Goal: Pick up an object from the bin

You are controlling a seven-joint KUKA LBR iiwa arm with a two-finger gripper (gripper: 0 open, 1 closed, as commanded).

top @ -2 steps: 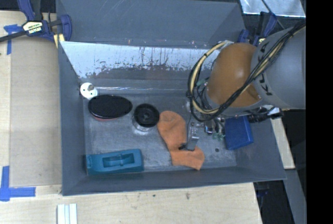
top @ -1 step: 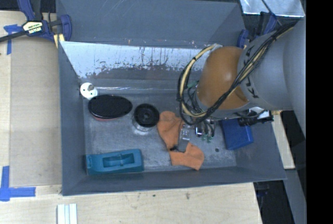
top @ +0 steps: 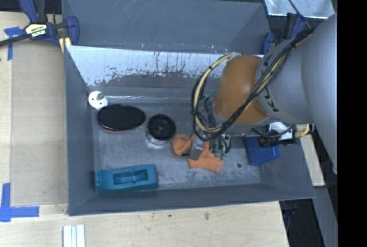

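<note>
Lying in grey bin (top: 172, 28), orange rag (top: 210, 165) under gripper (top: 207, 150), teal block (top: 126, 178)

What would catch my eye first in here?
The big grey arm with its orange cover comes in from the right, low over an orange lump in the middle of the bin. Next come the teal case at the near left corner and a black oval just beyond it.

The gripper (top: 205, 150) hangs right over a crumpled orange piece (top: 207, 164) on the floor of the bin (top: 172, 68), between a black-lidded jar (top: 161, 127) and a blue block (top: 261, 153).
</note>
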